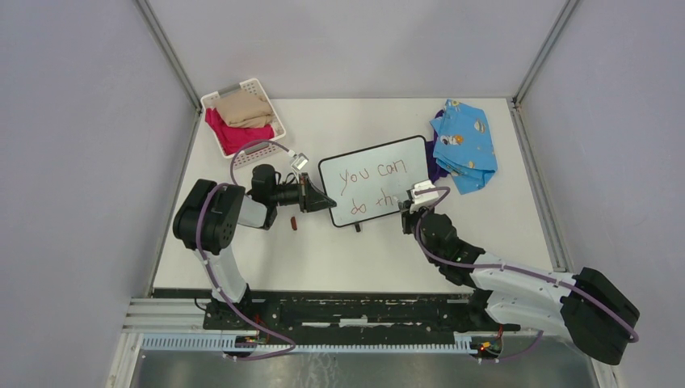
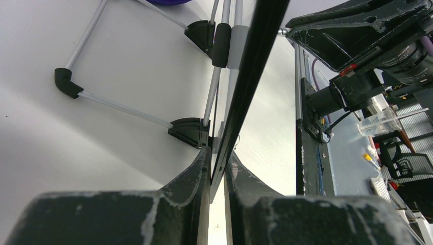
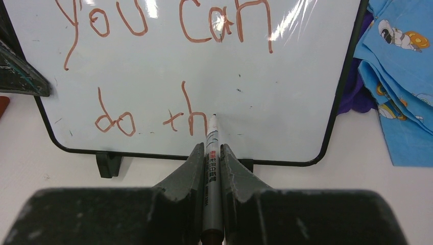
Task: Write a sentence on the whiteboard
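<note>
The whiteboard (image 1: 376, 180) stands tilted on its two black feet at the table's middle, with "you can do th" written on it in red-brown ink. It fills the right wrist view (image 3: 204, 66). My left gripper (image 1: 321, 200) is shut on the board's left edge, whose black frame (image 2: 245, 81) runs edge-on between the fingers. My right gripper (image 1: 409, 207) is shut on a grey marker (image 3: 211, 153). The marker's tip touches the board just right of the "h".
A white basket (image 1: 275, 121) with beige and pink cloth stands at the back left. Blue patterned cloth (image 1: 464, 145) over something purple lies right of the board. A small red-brown cap (image 1: 295, 222) lies on the table below my left gripper.
</note>
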